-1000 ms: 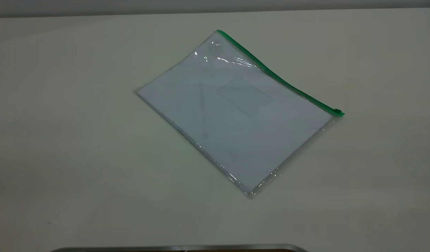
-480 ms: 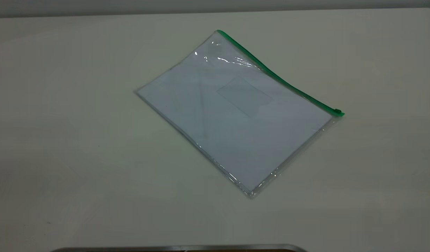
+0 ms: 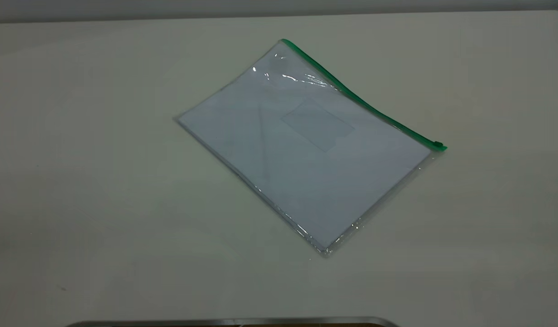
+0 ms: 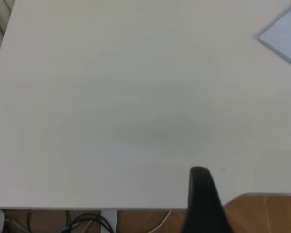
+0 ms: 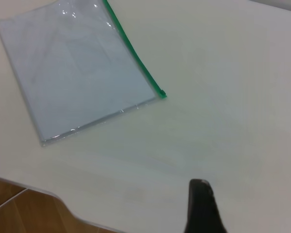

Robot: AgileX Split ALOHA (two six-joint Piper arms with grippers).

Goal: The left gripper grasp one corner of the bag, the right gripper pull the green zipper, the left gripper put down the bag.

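Observation:
The bag, a clear flat pouch with white paper inside, lies flat on the white table, turned diagonally. The green zipper runs along its far right edge, and the slider tab sits at the right end. One green-side corner of the bag points to the back, the other lies by the slider. Neither gripper shows in the exterior view. A black part of the left gripper hangs over the table's front edge, far from the bag. The right gripper is over bare table, well short of the zipper and slider.
The table's front edge has cables and wooden floor below it. A metal rim lines the bottom of the exterior view. Bare tabletop surrounds the bag on all sides.

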